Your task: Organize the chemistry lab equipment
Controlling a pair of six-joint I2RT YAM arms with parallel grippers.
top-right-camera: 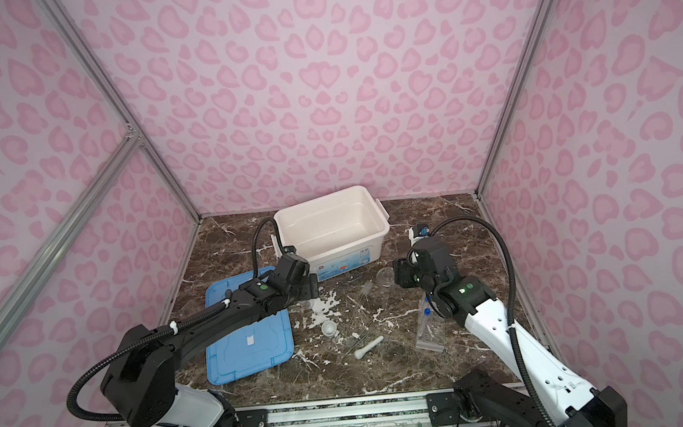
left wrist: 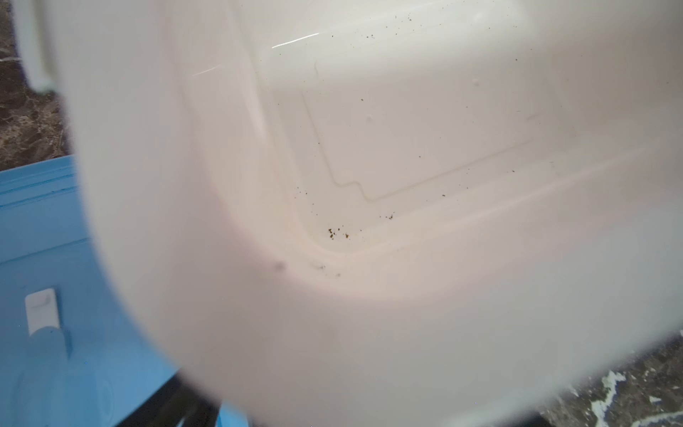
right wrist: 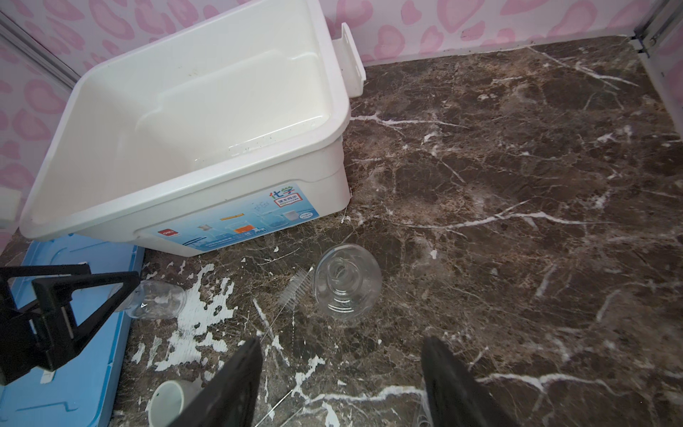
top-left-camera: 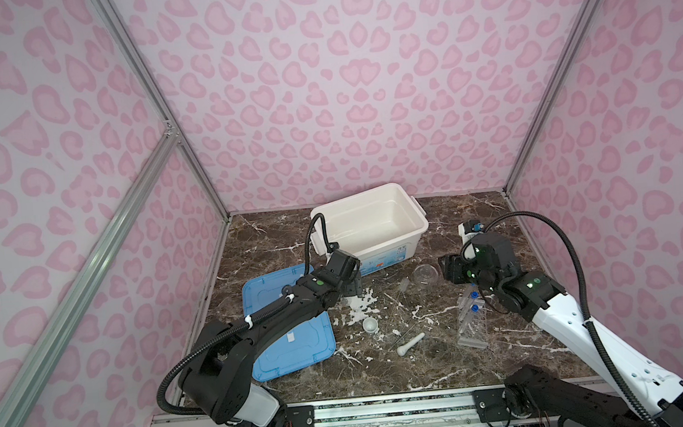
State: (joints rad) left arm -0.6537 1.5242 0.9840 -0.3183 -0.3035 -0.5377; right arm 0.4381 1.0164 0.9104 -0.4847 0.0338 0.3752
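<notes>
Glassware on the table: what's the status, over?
Left gripper open at the tipped beaker. Right gripper open near the upright beaker. Bin empty. Brush beside it, nothing blocking.

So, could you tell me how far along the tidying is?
Done: lid off, bin open but empty. In hand: nothing; left fingers sit by a tipped beaker, right fingers open near the flask. Left: beaker, flask, mortar, pestle, tube rack, all on the table.

The dark marbled counter (top-left-camera: 385, 369) bears an open white bin (top-left-camera: 381, 257), a flat blue lid (top-left-camera: 296, 351), a small white bowl (top-left-camera: 370, 325), a pestle (top-left-camera: 411, 343), a clear rack (top-left-camera: 472, 329) and a glass flask (top-left-camera: 425, 275).
</notes>
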